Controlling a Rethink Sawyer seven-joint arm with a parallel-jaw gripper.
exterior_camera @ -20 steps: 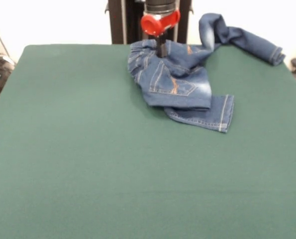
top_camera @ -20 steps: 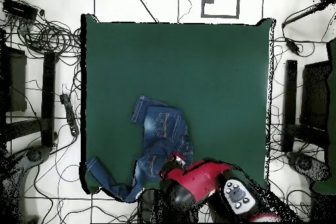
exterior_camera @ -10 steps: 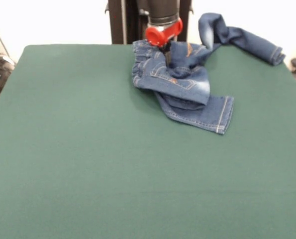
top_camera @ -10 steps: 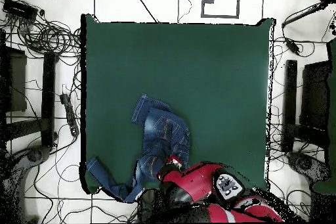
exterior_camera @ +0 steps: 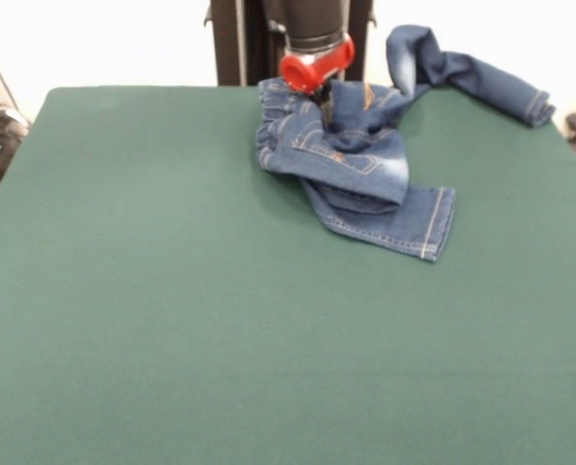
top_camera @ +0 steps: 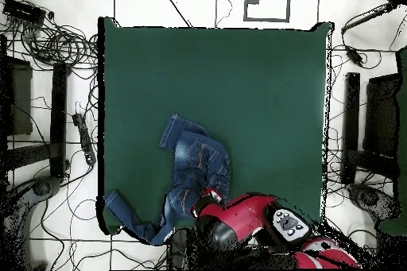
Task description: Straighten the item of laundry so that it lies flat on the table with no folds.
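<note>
- The jeans (exterior_camera: 365, 160) are seen bunched up at the far side of the table (exterior_camera: 171, 291), close to the robot's pedestal, in the front view.
- The gripper (exterior_camera: 323, 108) is pushed down into the waistband part of the jeans; cloth is folded up round it there.
- Fingers are hidden by the denim and the red ring above them, so it can't be told if sth. is pinched or not.
- One leg is laid toward the camera in the front view, its hem w/ pale stitching flat on the green cloth.
- The other leg is stretched to the pic's right, w/ its hem on the table near the far corner.
- A back pocket w/ orange stitching is seen on top of the pile, next to a faded whitish patch.
- In the overhead view the jeans (top_camera: 195, 164) are seen near the bottom left of the table (top_camera: 262, 85), w/ the red arm (top_camera: 246, 220) over their lower end.
- Most of the table is bare green.
</note>
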